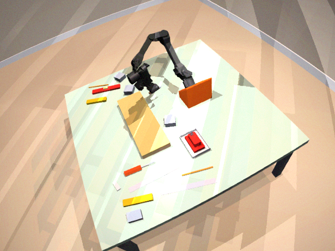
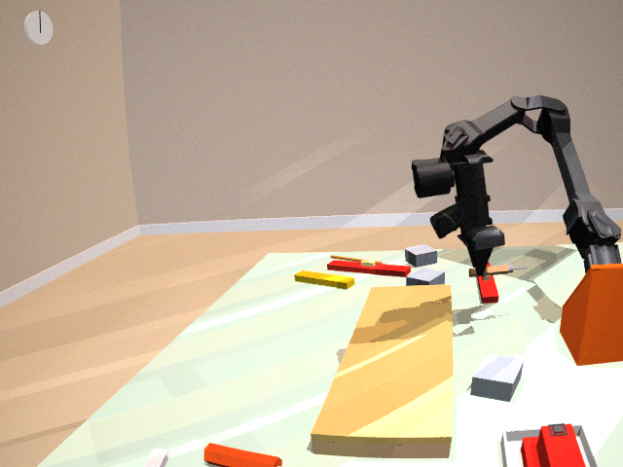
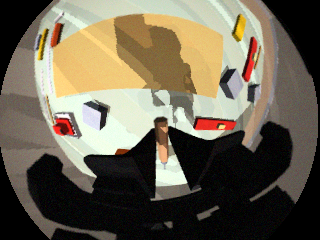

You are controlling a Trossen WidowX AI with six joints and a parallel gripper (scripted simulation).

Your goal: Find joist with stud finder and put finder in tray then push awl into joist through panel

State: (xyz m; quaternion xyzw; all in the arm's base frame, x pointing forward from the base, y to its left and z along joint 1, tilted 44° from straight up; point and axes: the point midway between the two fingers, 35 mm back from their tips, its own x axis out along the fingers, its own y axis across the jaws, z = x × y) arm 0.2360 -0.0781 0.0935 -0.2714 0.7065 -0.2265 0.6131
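My gripper [image 1: 153, 91] [image 2: 481, 271] [image 3: 160, 130] is shut on the awl [image 2: 496, 269] [image 3: 162, 144] by its brown handle. The awl lies about level in the fingers, above the table just beyond the panel's far end, its thin metal tip pointing toward the arm's base side. The floor panel [image 1: 152, 126] [image 2: 402, 377] [image 3: 90, 55] lies flat, with the arm's shadow on its far part; no hole can be made out. The red stud finder [image 1: 194, 140] [image 2: 561, 445] [image 3: 62, 126] sits in the white tray [image 1: 192, 154] [image 2: 505, 447]. The joist is hidden.
A red bar [image 2: 488, 291] [image 3: 215, 124] lies behind the awl. Grey blocks [image 1: 169, 120] [image 2: 496, 377] [image 3: 94, 115] stand near the panel. An orange upright board [image 1: 198, 93] [image 2: 599, 316] stands by the arm's base. An orange-handled screwdriver [image 1: 132, 170] lies beyond the panel's near end.
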